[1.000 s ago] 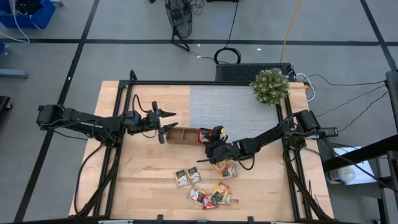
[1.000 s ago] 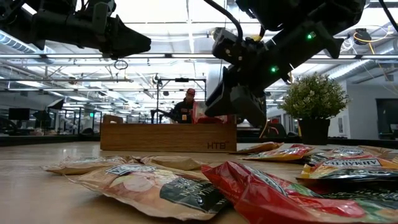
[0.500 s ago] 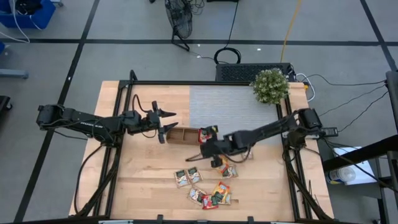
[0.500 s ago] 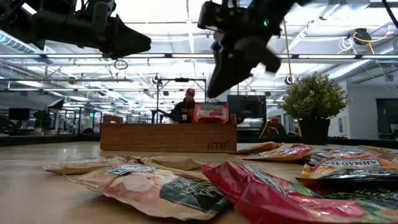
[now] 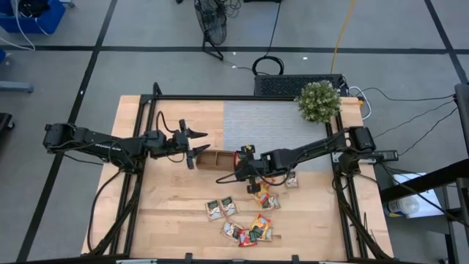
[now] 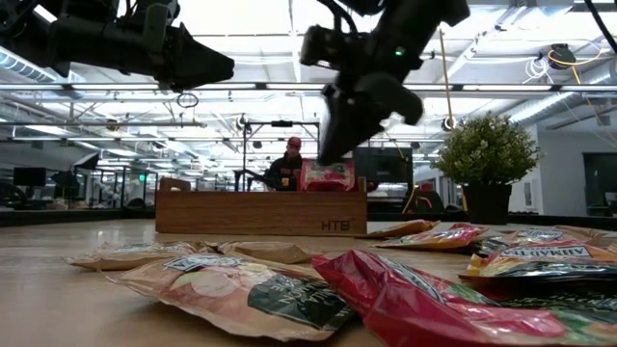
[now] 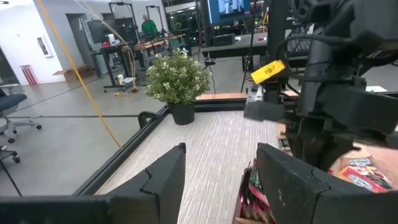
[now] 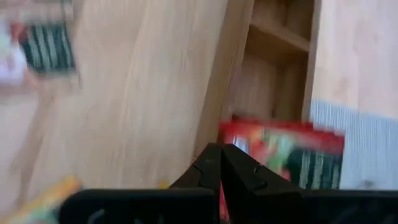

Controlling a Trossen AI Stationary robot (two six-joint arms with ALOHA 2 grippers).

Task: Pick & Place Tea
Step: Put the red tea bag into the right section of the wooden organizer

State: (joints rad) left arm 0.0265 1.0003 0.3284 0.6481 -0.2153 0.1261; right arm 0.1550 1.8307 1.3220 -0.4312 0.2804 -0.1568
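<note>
The brown wooden tray (image 5: 216,159) lies mid-table. A red tea sachet (image 6: 328,175) stands on edge in the tray's right-end compartment, and it also shows in the right wrist view (image 8: 280,155). Several red, orange and green-and-white sachets (image 5: 245,220) lie loose on the table toward the near edge. My right gripper (image 6: 326,154) hangs shut and empty just above the near side of the tray's right end, fingers slanting down. My left gripper (image 5: 199,144) is open and empty, held above the tray's left end.
A potted plant (image 5: 318,101) stands at the far right corner on a grey mat (image 5: 271,125). The loose sachets fill the foreground of the low view (image 6: 386,299). A person shows in the room behind the tray (image 6: 289,164).
My right gripper is still just above the tray's right end. The red sachet that was at its fingers now stands by itself in the tray's right-end compartment.
</note>
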